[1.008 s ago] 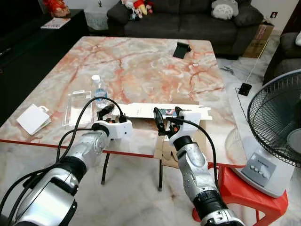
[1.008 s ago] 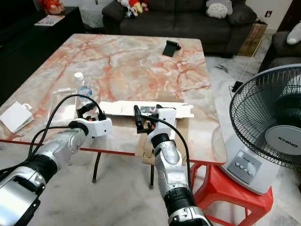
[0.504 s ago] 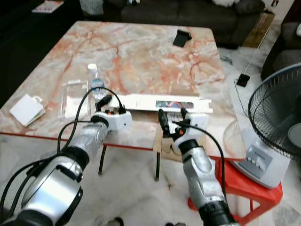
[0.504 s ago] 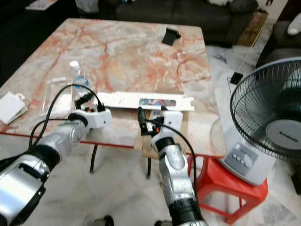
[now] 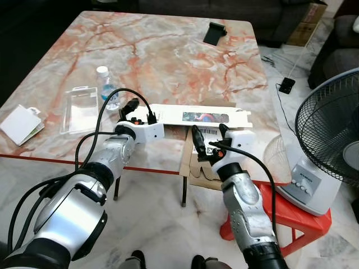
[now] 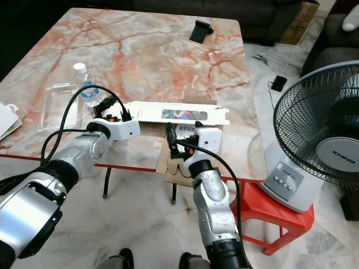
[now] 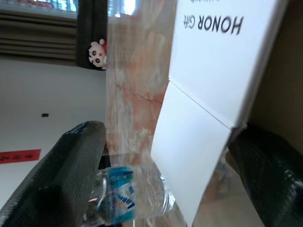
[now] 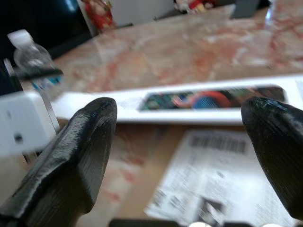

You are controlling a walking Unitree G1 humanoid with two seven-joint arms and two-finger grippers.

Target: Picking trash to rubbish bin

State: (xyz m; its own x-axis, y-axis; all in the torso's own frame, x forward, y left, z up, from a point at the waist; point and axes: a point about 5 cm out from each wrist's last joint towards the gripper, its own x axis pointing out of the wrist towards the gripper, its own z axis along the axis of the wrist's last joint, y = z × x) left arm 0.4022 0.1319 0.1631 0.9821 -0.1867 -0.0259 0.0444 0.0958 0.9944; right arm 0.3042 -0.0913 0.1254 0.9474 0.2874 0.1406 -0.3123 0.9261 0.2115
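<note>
The long white box [image 5: 199,116] lying flat near the table's [image 5: 168,61] front edge looks like thin card: light, stiff along its length, likely to bend or slide on the polished marble if you pinch it mid-span. You'd do best to take it by one end, across its narrow width.

Your left gripper [image 5: 130,108] sits right at the box's left end, fingers apart, the card's corner between them (the left wrist view shows it so). The small water bottle [image 5: 104,87] stands just beyond it.

Your right gripper [image 5: 208,136] hovers spread wide over the brown cardboard [image 5: 203,157] with the printed label, just in front of the box's middle, not touching it.
</note>
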